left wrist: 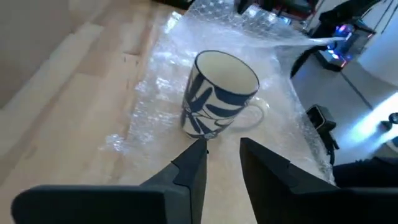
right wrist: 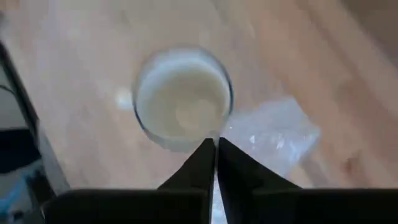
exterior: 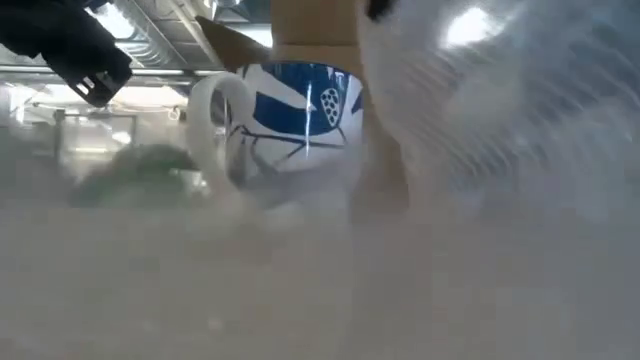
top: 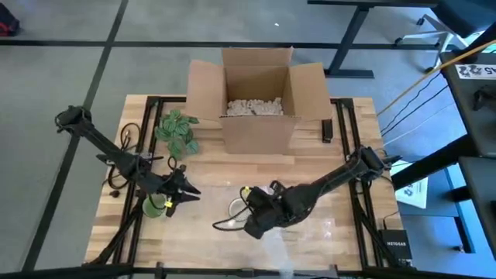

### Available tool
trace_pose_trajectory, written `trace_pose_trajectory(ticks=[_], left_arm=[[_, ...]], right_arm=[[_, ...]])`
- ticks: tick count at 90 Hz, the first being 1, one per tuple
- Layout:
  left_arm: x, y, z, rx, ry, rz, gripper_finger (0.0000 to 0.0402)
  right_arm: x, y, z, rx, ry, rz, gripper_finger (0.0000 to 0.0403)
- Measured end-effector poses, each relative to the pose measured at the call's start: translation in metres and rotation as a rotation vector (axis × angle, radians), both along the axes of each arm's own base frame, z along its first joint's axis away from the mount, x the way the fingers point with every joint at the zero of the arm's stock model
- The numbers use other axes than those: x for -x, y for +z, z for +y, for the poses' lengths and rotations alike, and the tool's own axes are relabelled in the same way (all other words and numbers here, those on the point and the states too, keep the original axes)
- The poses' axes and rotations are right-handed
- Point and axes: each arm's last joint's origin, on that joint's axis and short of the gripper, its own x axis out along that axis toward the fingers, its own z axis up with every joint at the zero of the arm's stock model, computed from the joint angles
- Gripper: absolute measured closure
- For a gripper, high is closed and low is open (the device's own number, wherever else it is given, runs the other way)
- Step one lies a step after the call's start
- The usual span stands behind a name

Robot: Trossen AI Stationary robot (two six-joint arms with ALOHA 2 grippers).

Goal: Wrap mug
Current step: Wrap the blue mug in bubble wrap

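1. The mug (left wrist: 217,93), white with a blue leaf pattern, stands upright on a sheet of bubble wrap (left wrist: 286,56) spread over the wooden table (top: 209,174). It sits in front of the cardboard box (top: 260,101), toward the table's front edge.
2. The mug is empty, with a cream inside, as the right wrist view shows from above (right wrist: 180,102). In the low view its handle (exterior: 212,125) shows to the left of the cup.
3. The right gripper (right wrist: 216,158) is right beside the mug. Its fingers are pressed together on a raised edge of the bubble wrap (right wrist: 273,134), which lifts off the table beside the mug.
4. In the high view the right gripper (top: 257,213) sits just beside the mug (top: 236,207), its arm reaching in from the table's right side.
5. The left gripper (left wrist: 221,158) is near the mug on the side away from the right arm. It points at the cup with its fingers spread and nothing between them.
6. In the high view the left gripper (top: 186,190) lies well clear of the mug, with a green cup (top: 155,205) just beside it.
7. A green plant (top: 178,130) lies next to the box on its left. The box is open and holds pale packing filler (top: 252,108).
8. A small black device (top: 327,130) lies to the right of the box.
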Motion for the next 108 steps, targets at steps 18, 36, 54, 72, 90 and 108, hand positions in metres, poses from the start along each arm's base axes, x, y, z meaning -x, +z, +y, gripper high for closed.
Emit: trace_pose_trajectory(ticks=[18, 36, 54, 72, 90, 108], left_arm=[[0.006, 0.005, 0.004, 0.005, -0.004, -0.021, 0.0322], [0.009, 0.007, 0.004, 0.006, -0.014, -0.022, 0.0322], [0.01, 0.006, 0.002, 0.008, -0.03, -0.019, 0.0322], [0.011, 0.006, 0.001, 0.011, -0.041, -0.018, 0.0322], [0.011, 0.006, 0.001, 0.011, -0.04, -0.018, 0.0322], [0.012, 0.006, 0.0, 0.011, -0.04, -0.017, 0.0322]], right_arm=[[-0.022, 0.015, -0.008, -0.006, 0.087, -0.174, 0.0403], [-0.04, 0.011, -0.014, -0.053, 0.147, -0.238, 0.0403], [-0.056, -0.015, -0.013, -0.132, 0.192, -0.195, 0.0403], [-0.066, -0.032, -0.001, -0.181, 0.236, -0.212, 0.0403], [-0.078, -0.049, 0.005, -0.248, 0.279, -0.226, 0.0403], [-0.082, -0.057, 0.006, -0.237, 0.277, -0.229, 0.0402]])
